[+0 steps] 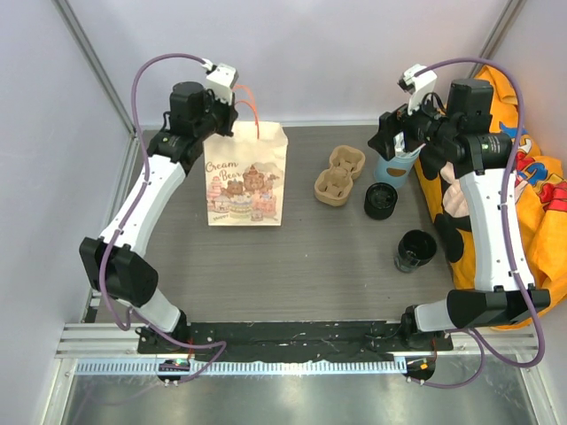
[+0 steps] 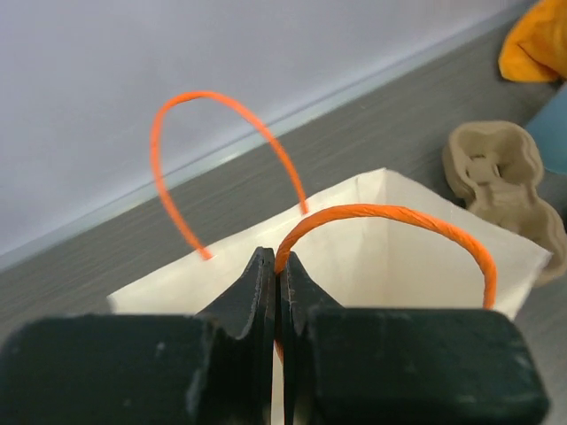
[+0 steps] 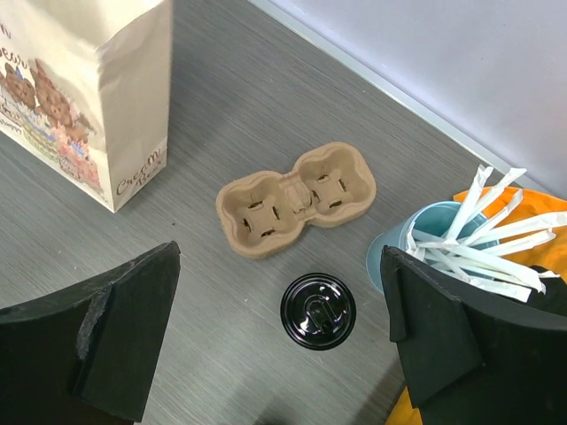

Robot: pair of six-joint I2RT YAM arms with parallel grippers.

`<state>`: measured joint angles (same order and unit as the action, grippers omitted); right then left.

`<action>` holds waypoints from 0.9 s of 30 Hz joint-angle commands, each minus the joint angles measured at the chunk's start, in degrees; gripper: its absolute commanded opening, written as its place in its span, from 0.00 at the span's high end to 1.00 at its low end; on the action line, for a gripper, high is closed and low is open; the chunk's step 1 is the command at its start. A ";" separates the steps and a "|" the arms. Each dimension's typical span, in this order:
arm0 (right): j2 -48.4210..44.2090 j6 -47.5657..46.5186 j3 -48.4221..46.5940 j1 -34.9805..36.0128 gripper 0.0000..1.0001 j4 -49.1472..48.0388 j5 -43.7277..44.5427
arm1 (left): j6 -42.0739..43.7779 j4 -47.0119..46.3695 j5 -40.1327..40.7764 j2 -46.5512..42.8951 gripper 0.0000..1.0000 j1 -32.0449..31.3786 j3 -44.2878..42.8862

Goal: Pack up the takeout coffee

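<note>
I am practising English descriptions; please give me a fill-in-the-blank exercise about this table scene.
On the paper bag, the left pincer is shut on the ____ handle.
The cardboard carrier has ____ wells.
The wrapped straws stand in a cup coloured light ____.
The right pincer is ____.
Missing words: orange; two; blue; open.

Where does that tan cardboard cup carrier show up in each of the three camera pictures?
Top external: cardboard carrier right of centre, just right of the paper bag.
Left wrist: cardboard carrier at the right edge, beyond the paper bag's open top.
Right wrist: cardboard carrier in the middle, paper bag at upper left.
Shared landmark: the paper bag.
</note>
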<state>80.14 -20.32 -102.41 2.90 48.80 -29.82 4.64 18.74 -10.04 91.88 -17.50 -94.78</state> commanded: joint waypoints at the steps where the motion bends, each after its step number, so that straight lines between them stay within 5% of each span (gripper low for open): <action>1: -1.91 1.33 0.02 0.27 0.01 -3.53 0.55 | -3.14 -3.01 11.78 -0.91 1.00 0.18 -5.77; 16: -6.04 2.12 3.88 0.27 0.01 -4.41 -0.68 | -8.33 0.59 10.39 -15.84 1.00 -0.52 16.21; 21: -6.40 2.38 4.41 0.27 0.01 -4.76 -0.50 | -10.79 2.52 7.76 -17.87 0.75 -0.61 14.37; 27: -6.84 2.21 5.46 0.36 0.01 -5.38 -0.15 | -13.95 3.14 6.71 -15.68 0.70 -0.52 10.85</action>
<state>75.00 -18.76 -97.71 2.94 46.24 -29.69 -6.11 21.93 -1.63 75.50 -17.89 -80.73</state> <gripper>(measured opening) 0.988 0.298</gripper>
